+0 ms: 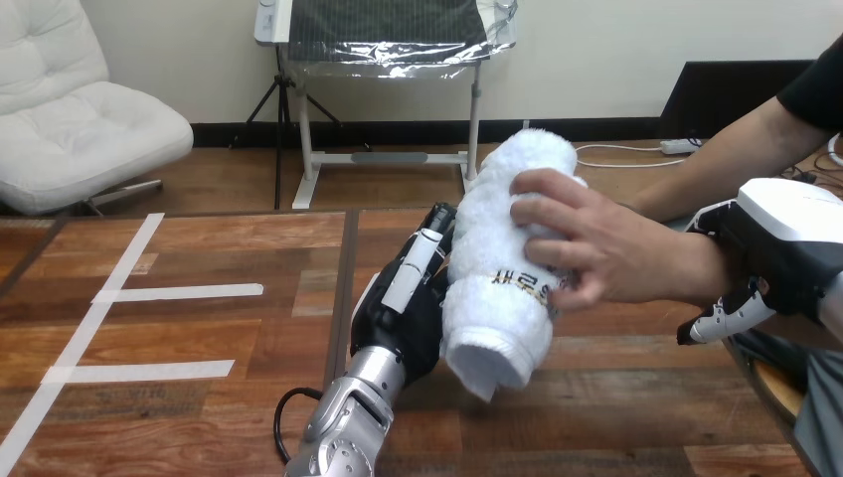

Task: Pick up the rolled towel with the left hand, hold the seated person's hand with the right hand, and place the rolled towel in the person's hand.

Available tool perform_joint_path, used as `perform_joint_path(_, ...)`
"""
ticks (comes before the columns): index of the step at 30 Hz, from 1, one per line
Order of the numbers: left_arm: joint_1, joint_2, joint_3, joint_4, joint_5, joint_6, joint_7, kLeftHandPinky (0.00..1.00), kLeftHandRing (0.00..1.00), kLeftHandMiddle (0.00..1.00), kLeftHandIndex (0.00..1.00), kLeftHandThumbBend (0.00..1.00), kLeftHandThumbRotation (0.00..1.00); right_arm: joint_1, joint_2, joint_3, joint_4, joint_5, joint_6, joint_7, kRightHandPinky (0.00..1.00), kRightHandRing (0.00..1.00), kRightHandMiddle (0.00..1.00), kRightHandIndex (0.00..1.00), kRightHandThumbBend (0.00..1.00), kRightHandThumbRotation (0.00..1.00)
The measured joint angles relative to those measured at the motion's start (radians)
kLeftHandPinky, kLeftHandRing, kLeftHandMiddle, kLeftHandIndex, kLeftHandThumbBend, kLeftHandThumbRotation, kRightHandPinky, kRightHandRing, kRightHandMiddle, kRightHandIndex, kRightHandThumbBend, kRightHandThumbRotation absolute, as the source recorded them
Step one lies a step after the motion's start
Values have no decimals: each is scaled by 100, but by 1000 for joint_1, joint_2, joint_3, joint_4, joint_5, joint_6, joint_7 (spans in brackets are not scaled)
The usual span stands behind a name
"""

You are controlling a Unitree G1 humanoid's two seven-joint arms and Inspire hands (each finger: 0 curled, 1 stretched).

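The white rolled towel (494,303) stands nearly upright above the middle of the wooden table (616,397). My left hand (403,303) is pressed against its left side, fingers curled round it. From the right, the person's hand (601,248) grips the towel's upper half, its fingers wrapped over the front. At the right edge my right hand (780,243) sits on the person's wrist, with its fingers (724,316) curled under it.
White tape lines (149,293) mark the table's left part. The person's forearm (736,149) reaches in from the upper right corner. The table's right edge runs close under my right hand.
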Motion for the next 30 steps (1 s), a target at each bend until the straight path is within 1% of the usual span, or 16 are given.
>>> perform_joint_path(3,-1,0,-3,0,0,1,-7,87,92,95,99,75,38,0,0,1,0,-1,-3,-1,64,75,78,76,85,0)
perform_joint_path(4,-2,0,-5,0,1,1,-9,87,92,95,99,76,38,0,0,1,0,-1,-4,-1,67,77,79,76,85,0)
perform_joint_path(14,-9,0,-21,0,4,5,-12,88,93,95,99,77,39,0,1,5,0,-2,-7,-1,75,85,85,79,86,0)
perform_joint_path(23,-14,0,-37,0,5,5,-13,91,95,97,100,77,40,0,1,6,0,-5,-7,-1,79,89,89,81,85,0)
perform_joint_path(30,-15,0,-41,0,5,5,-13,93,96,97,100,77,41,2,3,7,-2,-5,-7,-1,80,92,90,82,84,0)
